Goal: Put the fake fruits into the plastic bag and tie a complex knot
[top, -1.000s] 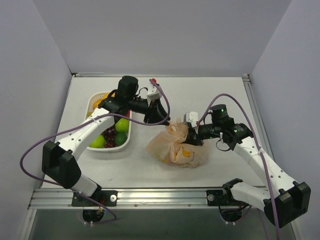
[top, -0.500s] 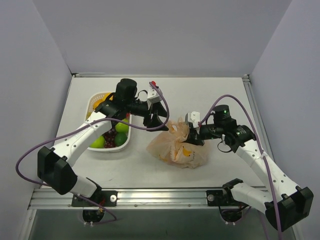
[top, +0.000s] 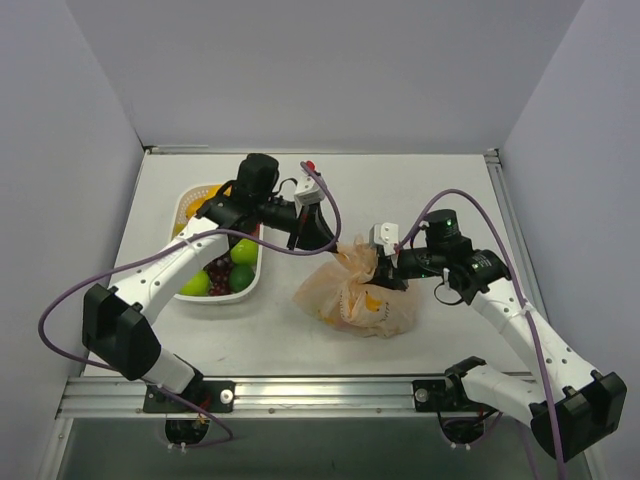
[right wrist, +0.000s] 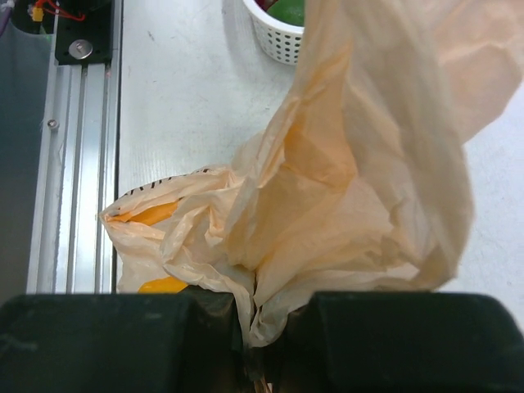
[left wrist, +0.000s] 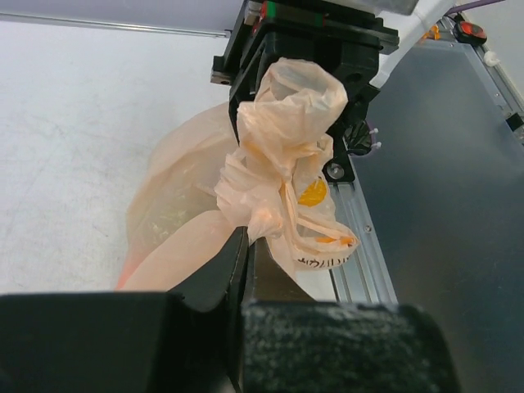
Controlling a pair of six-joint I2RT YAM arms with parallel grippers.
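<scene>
Your left end effector (left wrist: 246, 239) and right end effector (right wrist: 250, 309) each sit clamped on the plastic bag (top: 352, 300) neck mid-frame, likely tensioning it for knotting.

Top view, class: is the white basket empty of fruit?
No: green apples and purple grapes lie inside the white basket.

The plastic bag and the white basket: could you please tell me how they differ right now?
The plastic bag is soft, crinkled and translucent; the basket is a rigid white lattice. The bag's top is gathered and pinched by the left gripper and right gripper; the basket stands open with no gripper on it. Both hold fruit.
</scene>
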